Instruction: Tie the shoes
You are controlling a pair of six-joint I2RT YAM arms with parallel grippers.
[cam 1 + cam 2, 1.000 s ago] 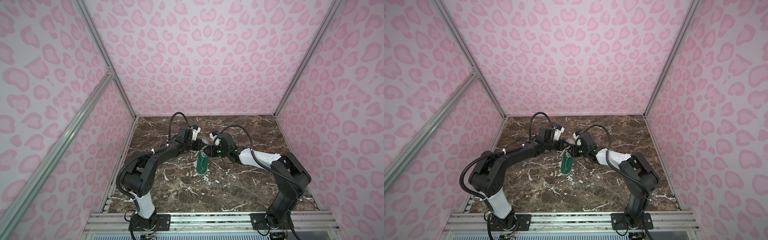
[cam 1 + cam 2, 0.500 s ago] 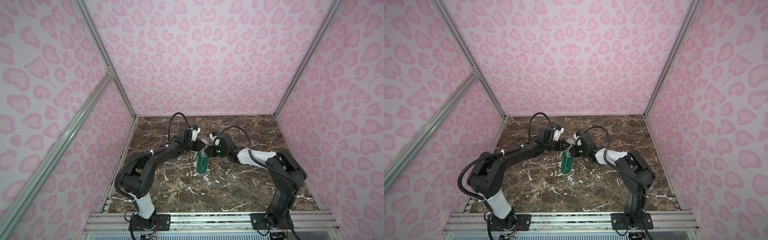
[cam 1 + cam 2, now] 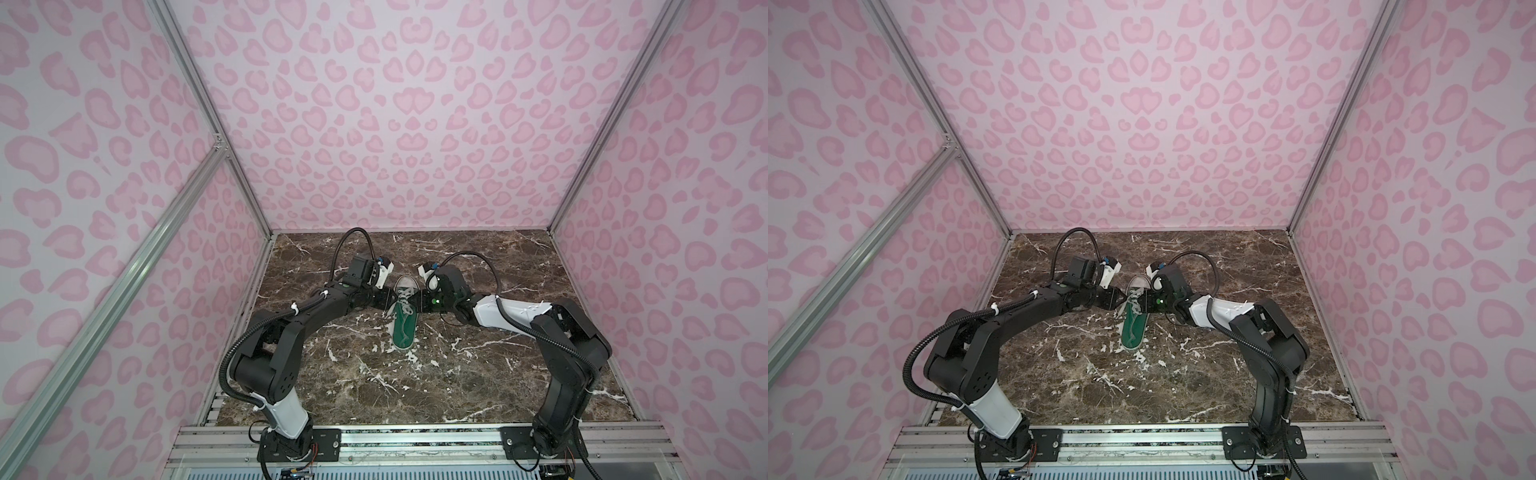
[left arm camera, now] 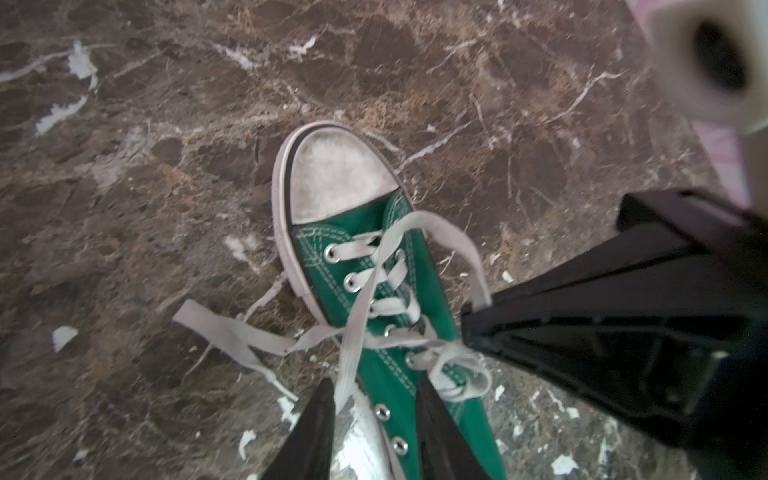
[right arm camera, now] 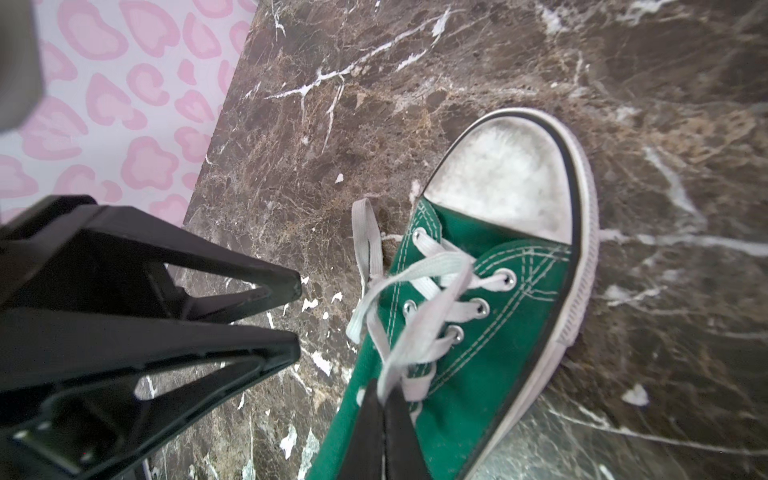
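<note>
**Trainee:** Where is the shoe (image 3: pixel 403 328)?

**Technician:** In both top views it lies at the centre of the worktop (image 3: pixel 478 374). It is sole down, with the toe toward the upper edge of the frame and the heel toward the lower edge. The two arms meet over its eyelets, one from each side.

**Trainee:** What is the state of each claw?

**Technician:** The right claw (image 5: pixel 384 392) is closed tight on a lace (image 5: pixel 415 330) strand, at lower centre of the right wrist view. The left claw (image 4: pixel 374 384) stands partly open, at lower centre of the left wrist view. One strand runs down between its fingers (image 4: pixel 320 419), close to the finger on the left of the frame, and is not clamped.

**Trainee:** Why this arrangement?

**Technician:** The probable reason is that the right claw holds one strand lifted so that it arches over the eyelets. The left claw is parted either to admit the other strand or to let it go. No finished bow is visible. A free end lies slack on the worktop, at centre left of the left wrist view. The task is judged to be incomplete.

**Trainee:** What is the main risk?

**Technician:** The flat lace may slip from the grip. Nothing pins the shoe, so a hard pull could drag it.
</note>
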